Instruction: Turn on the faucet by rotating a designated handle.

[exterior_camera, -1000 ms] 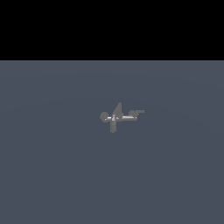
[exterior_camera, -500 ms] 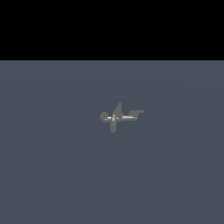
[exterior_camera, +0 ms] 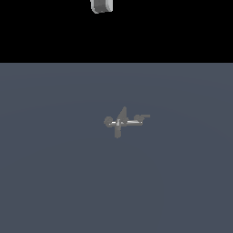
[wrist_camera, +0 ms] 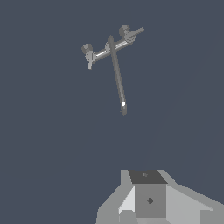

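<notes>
Surface: a plain slate-grey plane filling the lower part of the exterior view, with black above it; it carries the faucet alone.
Hand: white and grey; in the exterior view only a pale corner of it shows at the top edge, high above and well apart from the faucet; in the wrist view its body fills the foreground, its fingertips are not clear, so I cannot tell whether it is wide or narrow; it holds nothing that can be seen.
Faucet: small, grey, near the middle of the surface; short prongs spread from a central hub; the wrist view shows a crossbar with a knob at each end.
Handle: a short grey lever on a knob at one end of the crossbar; nothing touches it.
</notes>
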`<act>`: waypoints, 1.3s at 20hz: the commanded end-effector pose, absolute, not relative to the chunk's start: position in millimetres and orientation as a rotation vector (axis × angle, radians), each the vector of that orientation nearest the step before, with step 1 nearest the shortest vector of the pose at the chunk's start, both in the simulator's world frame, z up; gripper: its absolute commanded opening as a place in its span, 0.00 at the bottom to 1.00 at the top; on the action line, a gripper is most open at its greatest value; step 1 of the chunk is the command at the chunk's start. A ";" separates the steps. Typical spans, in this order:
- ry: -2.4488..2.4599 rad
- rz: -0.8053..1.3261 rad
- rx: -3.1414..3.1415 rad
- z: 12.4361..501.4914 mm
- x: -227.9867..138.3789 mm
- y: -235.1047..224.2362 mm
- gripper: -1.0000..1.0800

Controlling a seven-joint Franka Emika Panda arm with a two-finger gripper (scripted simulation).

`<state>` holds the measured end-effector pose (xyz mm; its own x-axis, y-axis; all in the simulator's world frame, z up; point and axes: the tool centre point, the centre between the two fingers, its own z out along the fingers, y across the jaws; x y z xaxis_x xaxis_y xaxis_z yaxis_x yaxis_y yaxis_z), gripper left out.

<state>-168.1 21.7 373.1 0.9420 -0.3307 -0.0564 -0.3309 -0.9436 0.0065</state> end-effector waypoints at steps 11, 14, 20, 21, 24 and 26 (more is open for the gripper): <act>0.958 0.070 -2.984 293.3 -87.0 22.7 0.00; 1.054 0.065 -2.951 275.3 -68.4 19.3 0.00; 1.244 0.056 -2.877 239.3 -31.7 8.4 0.00; 1.276 0.054 -2.864 233.3 -25.6 6.1 0.00; 1.371 0.049 -2.820 215.0 -7.5 -2.1 0.00; 1.435 0.045 -2.789 202.7 4.5 -8.4 0.00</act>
<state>-4.7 -3.6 212.3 0.6091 -0.7925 -0.0302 -0.7926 -0.6096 0.0093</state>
